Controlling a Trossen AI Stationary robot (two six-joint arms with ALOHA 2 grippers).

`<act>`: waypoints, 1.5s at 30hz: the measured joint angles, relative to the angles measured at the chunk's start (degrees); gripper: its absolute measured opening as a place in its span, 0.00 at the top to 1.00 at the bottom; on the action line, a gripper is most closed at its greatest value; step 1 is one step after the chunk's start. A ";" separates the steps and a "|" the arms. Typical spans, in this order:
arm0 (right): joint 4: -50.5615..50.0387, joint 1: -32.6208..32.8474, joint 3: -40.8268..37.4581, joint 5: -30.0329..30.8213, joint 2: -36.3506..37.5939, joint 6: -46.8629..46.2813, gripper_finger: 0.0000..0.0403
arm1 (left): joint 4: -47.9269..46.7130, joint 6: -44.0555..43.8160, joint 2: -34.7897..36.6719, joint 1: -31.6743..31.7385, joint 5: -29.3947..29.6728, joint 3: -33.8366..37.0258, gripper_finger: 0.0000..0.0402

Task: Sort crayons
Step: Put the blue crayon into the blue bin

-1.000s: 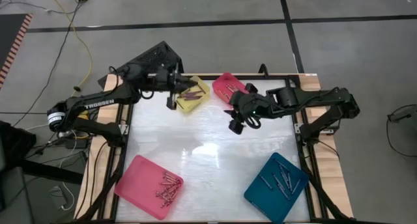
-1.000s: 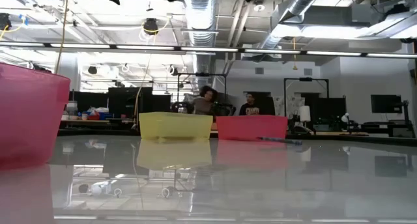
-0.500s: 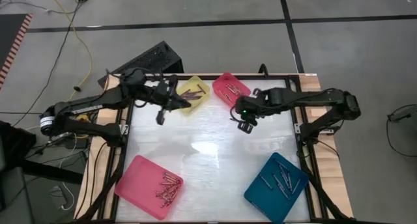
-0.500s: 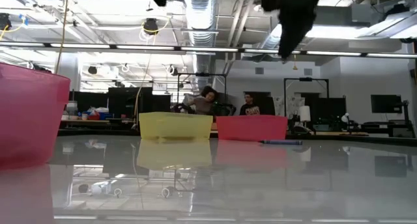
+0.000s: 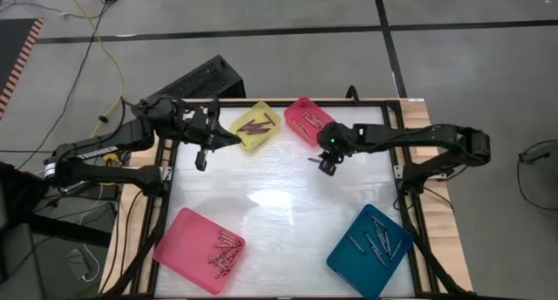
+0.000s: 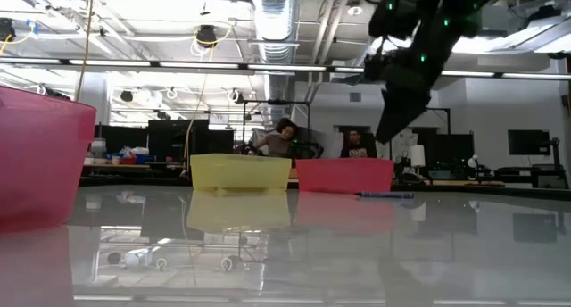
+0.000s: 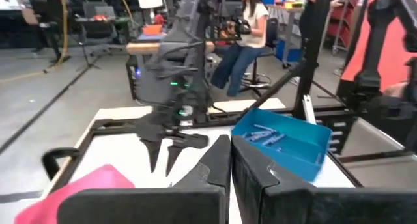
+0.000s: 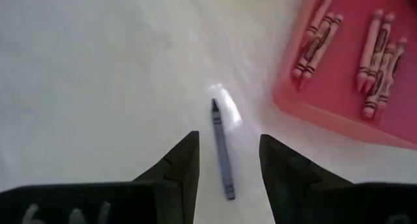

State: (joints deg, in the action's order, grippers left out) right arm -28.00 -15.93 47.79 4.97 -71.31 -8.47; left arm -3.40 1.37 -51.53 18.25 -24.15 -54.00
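Your right gripper (image 5: 324,165) is coming down, still well above the white table (image 5: 288,221), a little in front of the far pink tray (image 5: 307,119). Its fingers (image 8: 179,162) stand apart, and through the wrist camera you can see a lone grey-blue crayon (image 8: 222,149) lying flat on the bare surface in the gap between them, untouched. That crayon sits just beside the pink tray's edge, where several pink crayons (image 8: 316,47) lie side by side inside.

Your left gripper (image 5: 202,159) hovers over the table's left side, near the yellow tray (image 5: 258,128), which holds a few dark reddish sticks. From its wrist view the two fingers (image 7: 225,168) look pressed nearly together with nothing between them, though the angle is poor, so treat that as probable.

Nearer you, the big pink tray (image 5: 199,249) on the left holds a cluster of crayons at its right corner, and the teal tray (image 5: 370,250) on the right holds a scatter of bluish ones. At table height, people sit at desks in the room behind.
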 joint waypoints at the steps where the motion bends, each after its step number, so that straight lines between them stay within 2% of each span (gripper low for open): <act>1: 0.75 -0.68 -0.83 -0.74 0.00 0.41 0.62 | -0.41 0.00 0.00 -0.23 -0.07 0.00 1.00; 6: 5.04 -1.73 -4.83 -1.39 -0.33 3.05 0.62 | -0.37 -0.16 0.81 -0.98 0.66 2.41 1.00; 15: 11.12 -1.87 -8.79 -2.34 -1.29 5.95 0.62 | 1.70 -2.71 4.34 -1.00 6.28 9.04 1.00; 22: 14.94 -1.72 -8.75 -5.61 -8.03 7.49 0.62 | 1.52 -5.78 5.00 -0.99 8.20 11.74 1.00; 30: 16.20 -2.62 -8.50 -5.58 -15.91 5.61 0.63 | 1.38 -6.34 5.09 -0.99 8.65 11.89 1.00; 34: 15.16 -2.62 -8.46 -5.48 -17.35 3.52 0.69 | 0.95 -6.16 5.09 -0.99 9.91 11.89 1.00; 42: 13.07 -2.16 -8.48 -4.41 -17.69 2.03 0.95 | -0.33 -4.16 5.09 -0.99 10.05 11.89 1.00; 45: 13.03 -2.12 -8.50 -4.41 -17.72 1.32 0.99 | -0.32 -3.74 5.09 -0.97 10.05 11.89 1.00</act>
State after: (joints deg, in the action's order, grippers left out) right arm -14.97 -18.05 39.30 0.56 -89.03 -7.15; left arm -3.72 -2.37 -46.44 17.28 -14.11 -42.11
